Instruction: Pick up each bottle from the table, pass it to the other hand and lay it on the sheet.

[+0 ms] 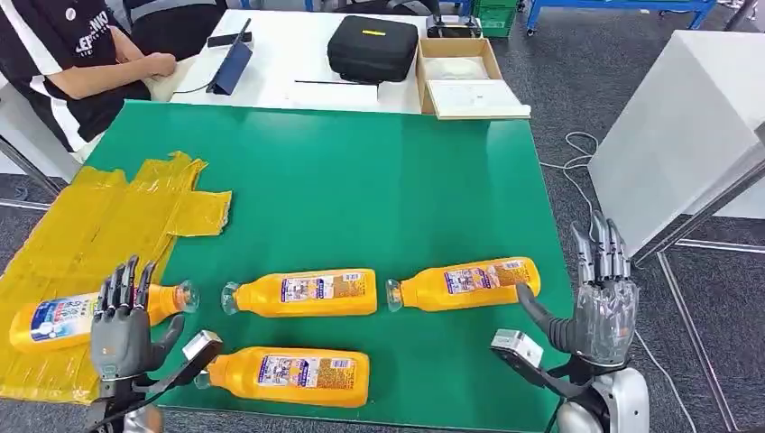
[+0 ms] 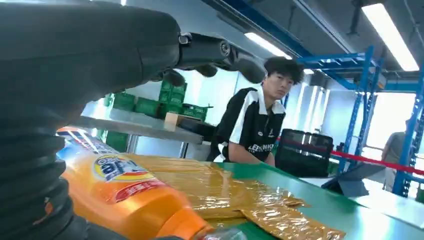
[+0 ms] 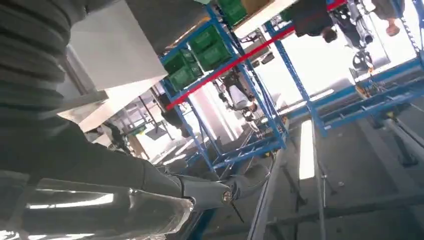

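Note:
Several orange bottles with clear caps lie on their sides. One bottle (image 1: 63, 317) rests on the crumpled yellow sheet (image 1: 81, 234) at the left and looms close in the left wrist view (image 2: 125, 195). My left hand (image 1: 122, 329) stands just in front of that bottle, fingers up and apart, holding nothing. Three more bottles lie on the green table (image 1: 361, 180): a middle one (image 1: 302, 293), a right one (image 1: 469, 284) and a near one (image 1: 289, 374). My right hand (image 1: 603, 302) hovers past the table's right edge, beside the right bottle's base, fingers spread and empty.
A person in a black and white shirt (image 1: 63, 45) sits at the far left corner. On the white table behind are a black case (image 1: 372, 47), a cardboard box (image 1: 460, 77) and a tablet (image 1: 233, 63). A white cabinet (image 1: 686, 117) stands at the right.

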Tool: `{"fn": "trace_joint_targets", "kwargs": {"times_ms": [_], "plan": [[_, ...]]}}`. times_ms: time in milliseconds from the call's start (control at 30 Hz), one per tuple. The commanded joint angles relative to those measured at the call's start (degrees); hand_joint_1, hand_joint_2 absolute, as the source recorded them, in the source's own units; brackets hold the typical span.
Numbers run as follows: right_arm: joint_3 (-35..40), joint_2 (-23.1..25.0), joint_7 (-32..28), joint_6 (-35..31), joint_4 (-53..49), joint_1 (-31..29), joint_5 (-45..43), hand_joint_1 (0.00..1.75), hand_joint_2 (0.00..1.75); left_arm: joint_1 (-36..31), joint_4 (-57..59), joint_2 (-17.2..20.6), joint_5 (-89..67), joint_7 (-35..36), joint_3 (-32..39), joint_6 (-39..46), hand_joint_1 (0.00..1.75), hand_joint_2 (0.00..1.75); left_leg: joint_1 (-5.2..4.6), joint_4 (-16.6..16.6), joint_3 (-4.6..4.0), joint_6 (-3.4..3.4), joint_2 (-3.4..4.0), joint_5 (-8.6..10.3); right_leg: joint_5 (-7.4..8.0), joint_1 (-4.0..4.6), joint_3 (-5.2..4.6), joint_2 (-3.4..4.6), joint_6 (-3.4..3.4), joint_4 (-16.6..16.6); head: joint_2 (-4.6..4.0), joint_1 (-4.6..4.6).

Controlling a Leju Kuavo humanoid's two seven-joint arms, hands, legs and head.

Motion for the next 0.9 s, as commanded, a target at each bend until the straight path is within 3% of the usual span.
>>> {"fn": "trace_joint_targets", "kwargs": {"times_ms": [33, 167, 300, 633, 900], "plan": [[6.2, -8.1, 8.4, 13.0, 5.3, -8.8, 2.1, 0.0, 1.75, 1.1, -6.2, -5.0, 0.1, 0.0, -9.2, 0.0, 0.0, 1.75, 0.02, 0.1, -0.02, -0.04, 0.04, -0.01, 0.01, 0.03, 0.0, -0.02, -0.08, 0.0, 0.0, 0.0], [6.1, -9.1, 12.2, 16.3, 2.7, -7.3, 2.5, 0.0, 1.75, 0.8, -5.3, -6.1, 4.0, 0.0, -12.7, 0.0, 0.0, 1.75, 0.03, 0.1, 0.02, -0.07, -0.15, -0.03, -0.05, 0.05, 0.14, -0.25, -0.15, 0.0, 0.0, 0.04], [6.5, -9.0, 14.2, 19.8, 4.8, -8.8, 3.2, 0.0, 1.75, 1.6, -2.9, -4.2, 13.9, 0.0, -17.7, 0.0, 0.0, 1.75, -0.02, 0.0, 0.11, -0.04, -0.17, -0.01, -0.02, -0.05, 0.21, -0.25, -0.12, 0.0, 0.0, 0.02], [8.2, -12.7, 12.7, 32.9, 9.8, -12.6, -1.2, 0.0, 1.75, 4.1, -1.5, -1.8, 24.8, 2.0, -31.8, 0.0, 0.0, 1.75, -0.1, 0.0, 0.02, 0.02, -0.21, 0.05, 0.04, -0.09, 0.09, -0.26, -0.02, 0.0, 0.0, 0.0], [10.2, -13.0, 11.6, 35.4, 11.3, -14.9, -1.1, 0.0, 1.75, 3.7, -1.4, -1.3, 26.2, 1.8, -33.1, 0.0, 0.0, 1.75, -0.16, 0.0, 0.06, 0.02, -0.1, 0.05, 0.07, -0.09, 0.15, -0.18, -0.06, -0.1, 0.0, 0.0]]}}
